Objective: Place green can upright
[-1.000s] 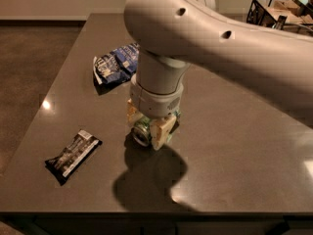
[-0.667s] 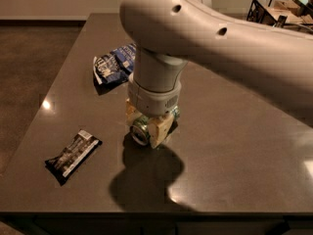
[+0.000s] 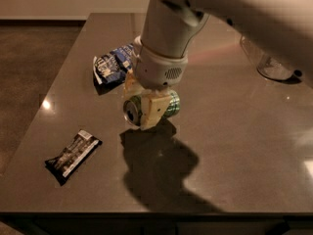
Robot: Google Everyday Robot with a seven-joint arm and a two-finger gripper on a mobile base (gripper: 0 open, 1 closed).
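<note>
**Operator:** Report the jaws and the load.

**Technician:** The gripper sits at centre frame, below the white wrist. Its jaws are clamped on the green can, and one pale pad crosses the can's body. The can lies on its side in the grip, with the silver end facing the lower left of the frame.

**Operator:** Is the can in contact with the counter?

**Technician:** It appears to be raised. The shadow falls on the counter below the can and slightly offset from it, which suggests a gap.

**Operator:** Task progress?

**Technician:** The grasp is done and the lift is apparently done. Three steps are left: turn the can so that its axis is vertical, set it on its base, and release it. The can is not yet upright.

**Operator:** Change against the frame one second ago?

**Technician:** The can and gripper are higher in the frame, where earlier they were low against the counter. The arm now enters from the upper right and uncovers a clear container at right. The can has tilted a little with the gripper.

**Operator:** Surroundings?

**Technician:** The blue chip bag lies up and left of the can, near it but not touching. The dark snack bar lies well apart at lower left. Neither has moved.
</note>
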